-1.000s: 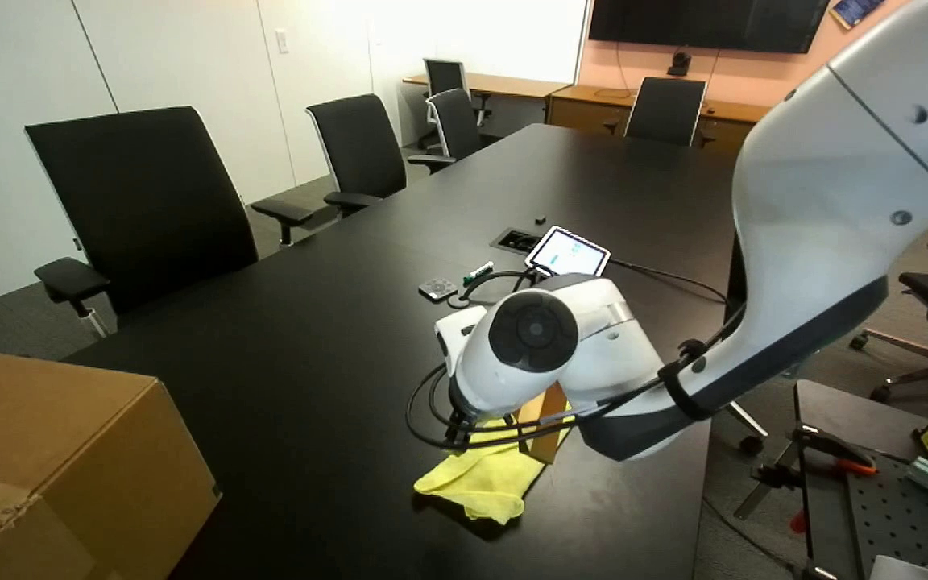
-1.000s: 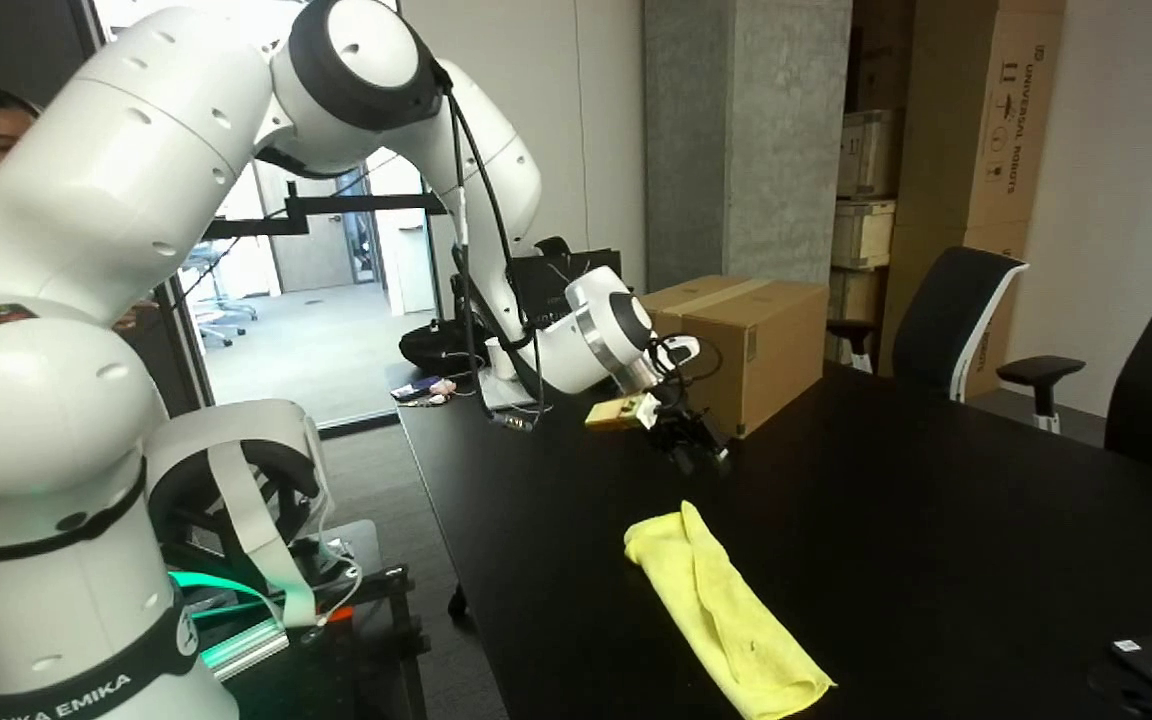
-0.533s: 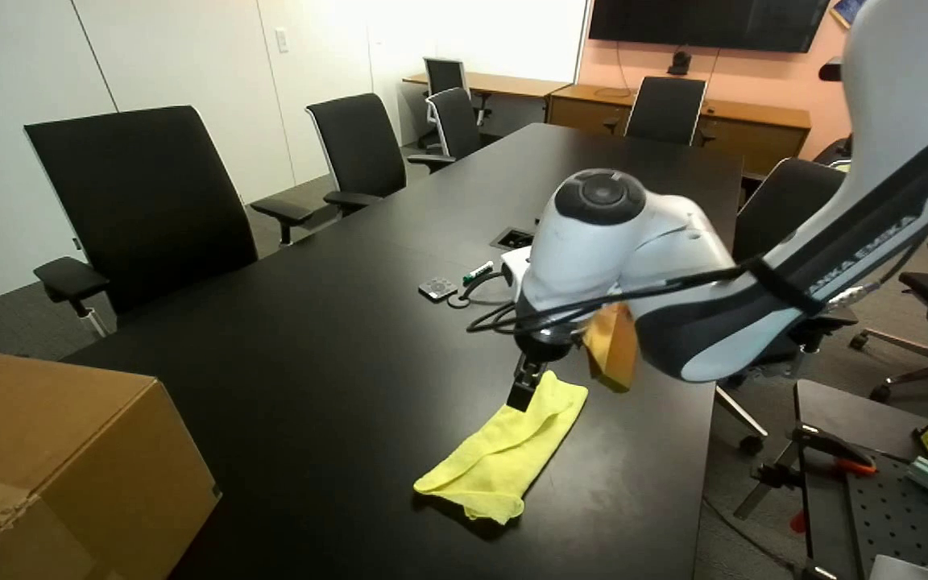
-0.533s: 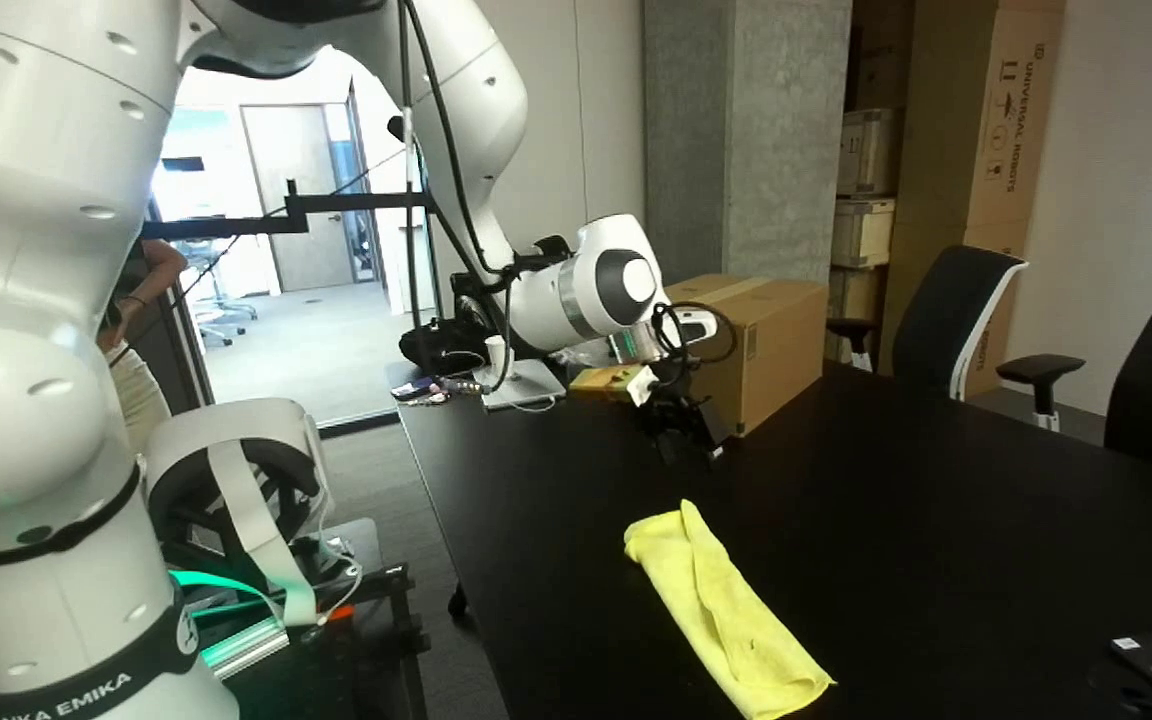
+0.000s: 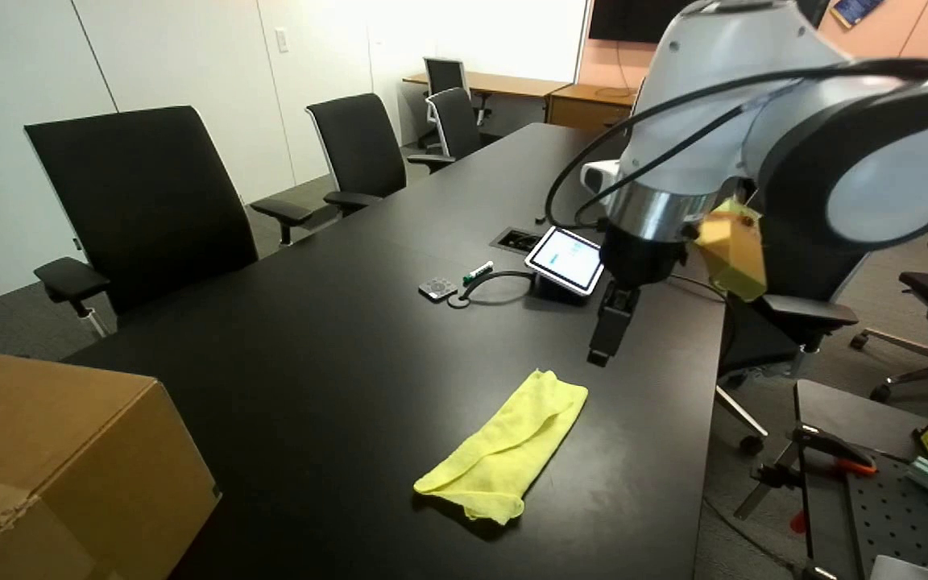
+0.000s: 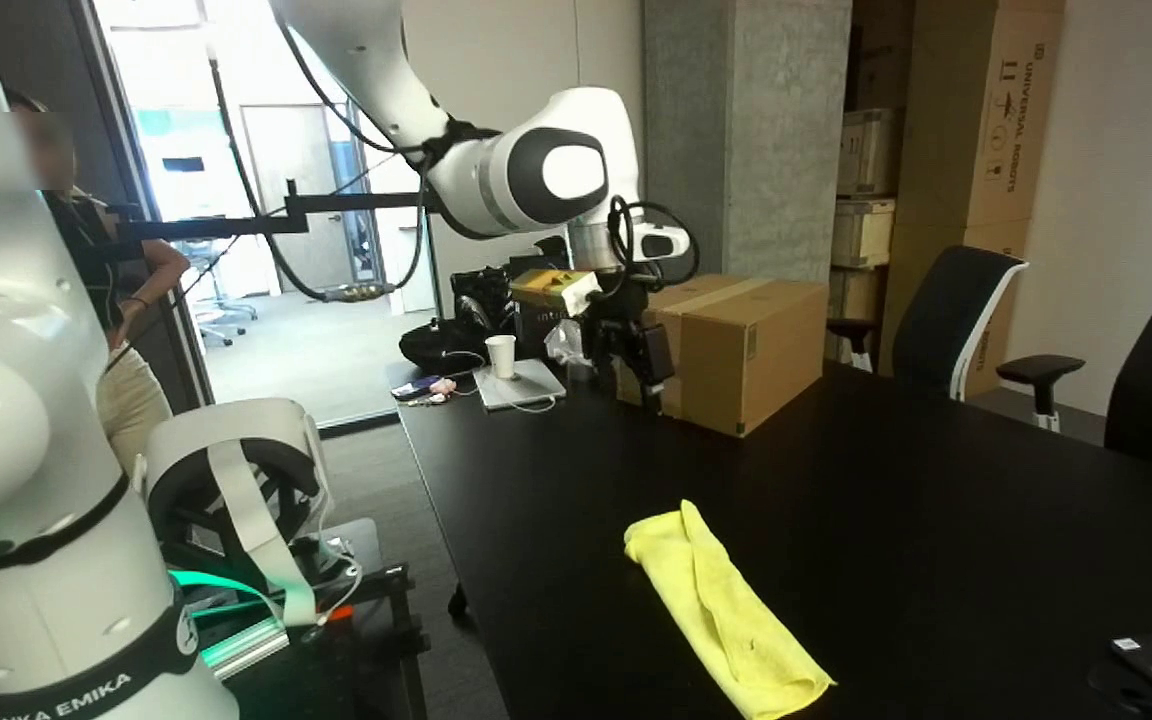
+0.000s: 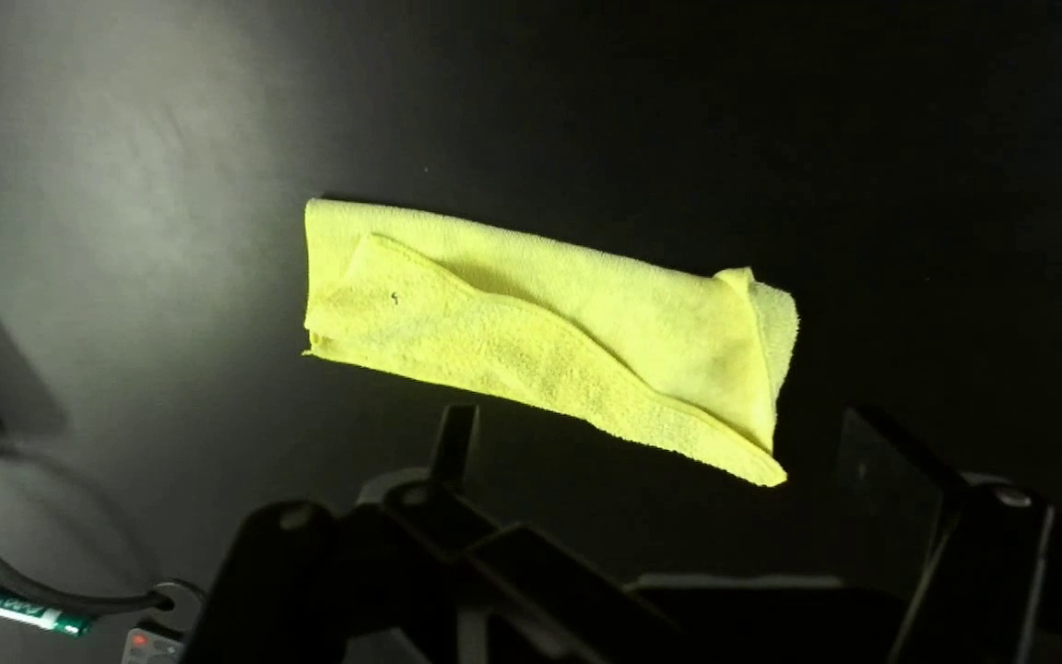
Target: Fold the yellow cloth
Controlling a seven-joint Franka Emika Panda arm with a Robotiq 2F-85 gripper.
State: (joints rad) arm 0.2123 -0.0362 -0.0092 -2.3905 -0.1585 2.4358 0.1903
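Note:
The yellow cloth [image 5: 504, 451] lies on the black table as a long folded strip, with one loose flap edge running slantwise along its top. It also shows in an exterior view [image 6: 726, 610] and in the wrist view [image 7: 540, 304]. My gripper [image 5: 599, 354] is raised above the table, apart from the cloth; it also shows in an exterior view [image 6: 648, 385]. In the wrist view the gripper's fingers [image 7: 660, 420] stand wide apart with nothing between them. The cloth lies beyond and below the fingertips. The cloth's underside layers are hidden.
A big cardboard box [image 5: 109, 451] stands on the table, also in an exterior view [image 6: 736, 350]. A tablet [image 5: 567, 259], a cable [image 5: 496, 278], a green marker [image 5: 478, 272] and a small remote [image 5: 437, 289] lie near the gripper. A cup [image 6: 501, 355] stands on a laptop [image 6: 526, 388].
My gripper has risen and drawn away from the cloth, up and to the right in an exterior view. The cloth lies in the same place, and more of it is uncovered.

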